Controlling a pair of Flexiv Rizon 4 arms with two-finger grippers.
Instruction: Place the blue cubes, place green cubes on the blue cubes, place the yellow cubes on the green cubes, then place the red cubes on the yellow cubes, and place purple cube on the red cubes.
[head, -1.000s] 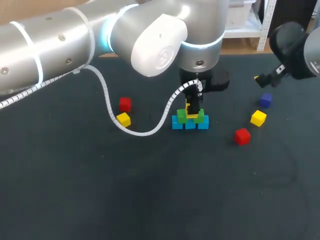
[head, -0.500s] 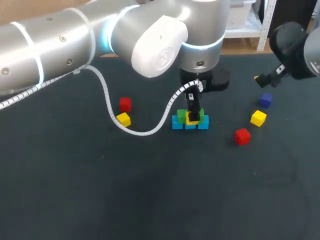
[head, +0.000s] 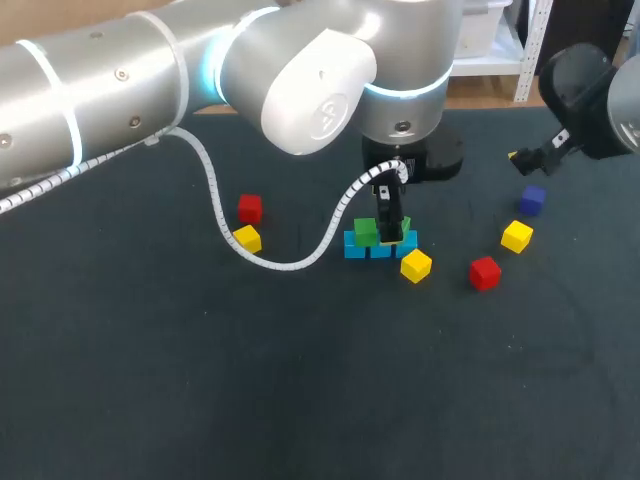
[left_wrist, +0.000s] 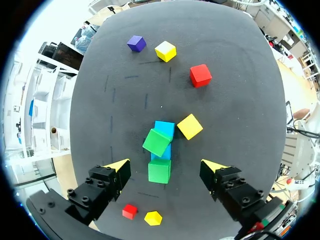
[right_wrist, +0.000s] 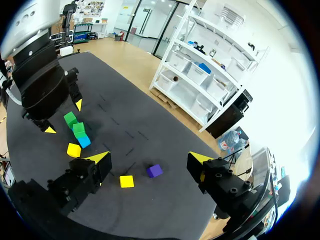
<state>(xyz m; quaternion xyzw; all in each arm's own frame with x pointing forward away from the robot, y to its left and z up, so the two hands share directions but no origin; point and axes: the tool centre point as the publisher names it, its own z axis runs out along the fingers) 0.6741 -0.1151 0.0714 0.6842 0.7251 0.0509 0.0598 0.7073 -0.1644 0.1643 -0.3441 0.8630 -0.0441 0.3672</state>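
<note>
Dropped from the stack since a second ago, one yellow cube (head: 415, 265) now lies on the tabletop (head: 300, 380), just right of and nearer than the blue cubes (head: 356, 248). The left pincer (left_wrist: 165, 165) hangs released over the green cubes (left_wrist: 159, 170), one of them tilted. The right pincer (right_wrist: 148, 157) is spread open at the far right.

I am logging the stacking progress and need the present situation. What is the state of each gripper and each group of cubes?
Blue cubes: in a row on the table.
Green cubes: on the blue cubes, one skewed.
Nearest yellow cube: on the table beside the blue cubes.
Red cubes: loose on the table.
Purple cube: loose on the table.
Left gripper: open, at the green cubes, holding nothing.
Right gripper: open, holding nothing.
</note>
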